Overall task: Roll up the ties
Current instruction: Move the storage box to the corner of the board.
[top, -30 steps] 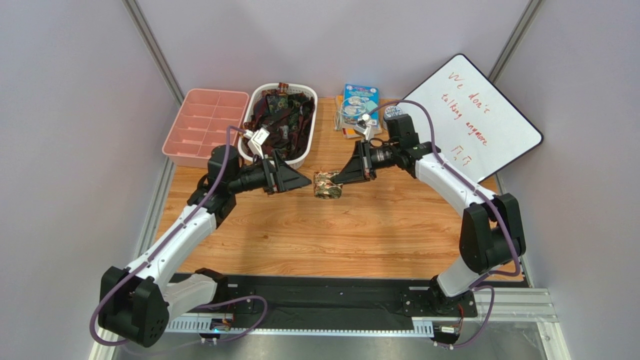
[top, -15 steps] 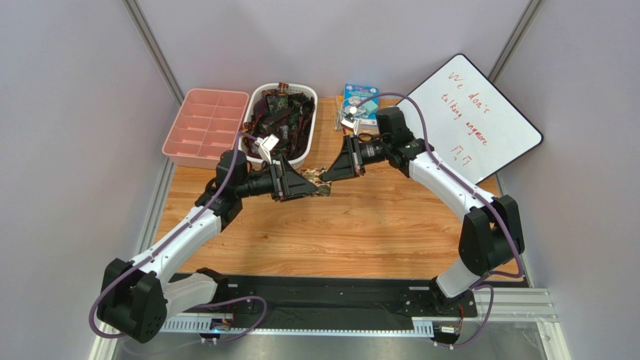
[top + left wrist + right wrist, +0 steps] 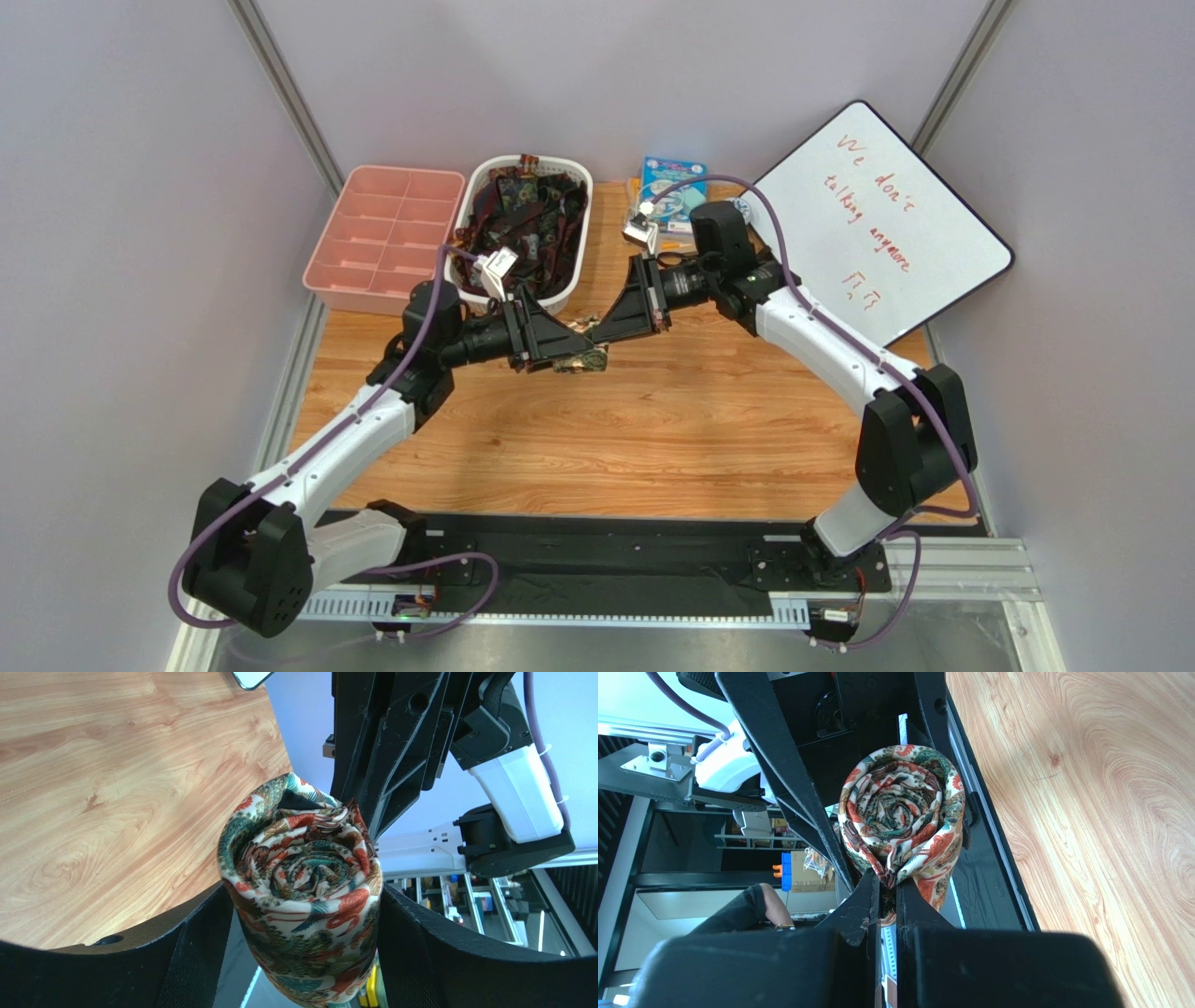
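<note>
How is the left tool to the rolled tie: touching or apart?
Touching. The left wrist view shows the tie up against both fingers of the left tool.

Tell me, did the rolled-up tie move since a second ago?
Yes. The rolled tie shifted a little left, away from the whiteboard and nearer the white basket, now between the left gripper's jaws.

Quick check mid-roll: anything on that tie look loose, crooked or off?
Only slightly: the rolled tie, between the left gripper's jaws, has its outer wrap gaping away from the coil on one side. The right gripper pinches the roll's outer edge. Nothing looks spilled or damaged.
</note>
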